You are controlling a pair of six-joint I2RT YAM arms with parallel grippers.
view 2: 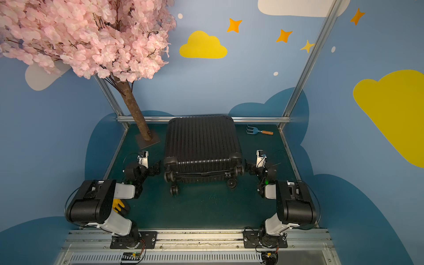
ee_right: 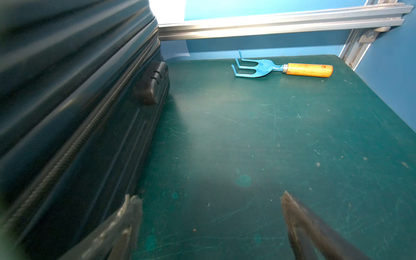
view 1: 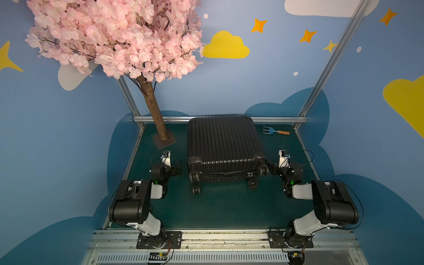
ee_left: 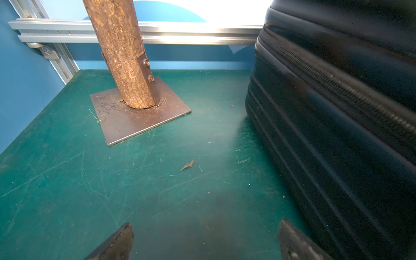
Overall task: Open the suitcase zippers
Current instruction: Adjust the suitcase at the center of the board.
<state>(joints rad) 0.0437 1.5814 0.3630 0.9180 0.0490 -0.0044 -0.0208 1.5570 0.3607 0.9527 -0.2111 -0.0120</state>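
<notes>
Black ribbed hard-shell suitcase [view 1: 223, 142]: flat, mid-table, rear edge by aluminium rail [view 1: 277, 119], wheels frontward. Dark zip track [ee_left: 351, 94] rings its seam. Left gripper [view 1: 177, 169], right gripper [view 1: 270, 168]: jaws spread, empty, flanking front corners. Open green tabletop [view 1: 229, 206] in front.

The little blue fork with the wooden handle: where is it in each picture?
In a top view: fork at the table's far right, beside the suitcase.
In a top view: fork, same spot.
Left wrist: not in it.
Right wrist: fork on the table beyond the suitcase.
Shared landmark: the suitcase.
</notes>
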